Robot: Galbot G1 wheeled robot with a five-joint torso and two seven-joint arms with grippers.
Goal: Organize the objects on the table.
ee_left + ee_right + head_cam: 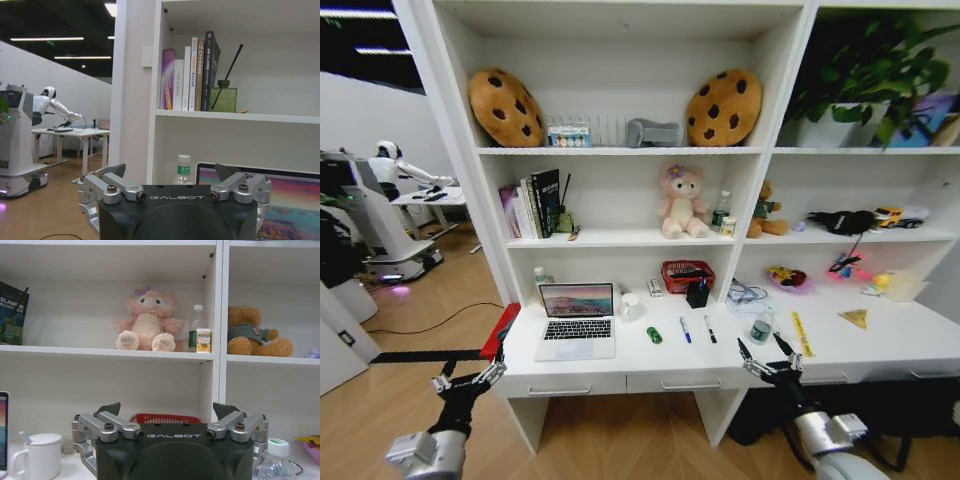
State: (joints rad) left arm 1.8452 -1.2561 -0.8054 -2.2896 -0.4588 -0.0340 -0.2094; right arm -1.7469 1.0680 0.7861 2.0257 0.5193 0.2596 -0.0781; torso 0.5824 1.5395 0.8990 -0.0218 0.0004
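Observation:
On the long white table (880, 348) lie a silver laptop (577, 320) with its lid up, a tiny green toy car (654, 335), a blue pen (685, 330), a black pen (710, 329), a small green-labelled bottle (761, 325) and a yellow ruler (801, 333). My left gripper (468, 378) hangs open off the table's left front corner, well above table height; its wrist view shows it (170, 172) facing the laptop (270, 200). My right gripper (768, 355) is open at the front edge, just before the bottle, and holds nothing (170, 410).
At the back of the table stand a red basket (687, 275), a black pen holder (698, 293), a white mug (631, 305) and a water bottle (541, 277). A red flat object (500, 330) leans at the left edge. Shelves rise behind. Another robot (380, 215) stands far left.

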